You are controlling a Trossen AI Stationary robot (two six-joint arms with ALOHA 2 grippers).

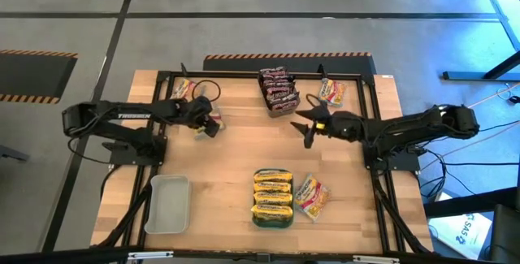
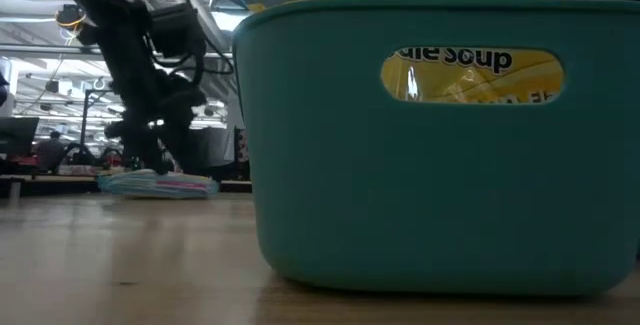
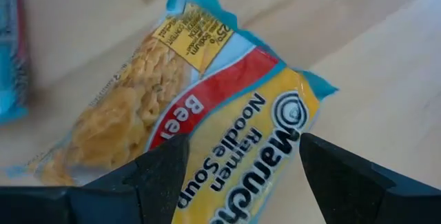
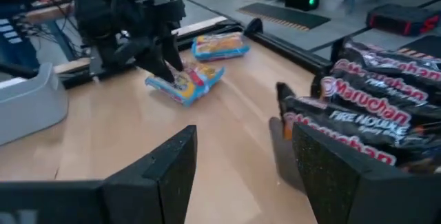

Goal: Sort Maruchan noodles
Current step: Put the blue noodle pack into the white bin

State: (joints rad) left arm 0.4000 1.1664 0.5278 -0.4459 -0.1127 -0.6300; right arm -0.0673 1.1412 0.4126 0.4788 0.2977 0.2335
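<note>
4 yellow packets (image 1: pixel 273 192) in teal tray (image 1: pixel 258 218); 3 trays.

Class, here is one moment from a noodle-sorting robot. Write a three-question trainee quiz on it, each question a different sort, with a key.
1. True or false: the teal tray holds yellow packets.
2. Multiple choice: the left hand is A) over the grey tray, B) open around a packet on the table, C) inside the teal tray.
3. Short answer: which packets lie just past the open right hand in its wrist view?

Key: 1 true; 2 B; 3 the dark Fire Noodle packets.
</note>
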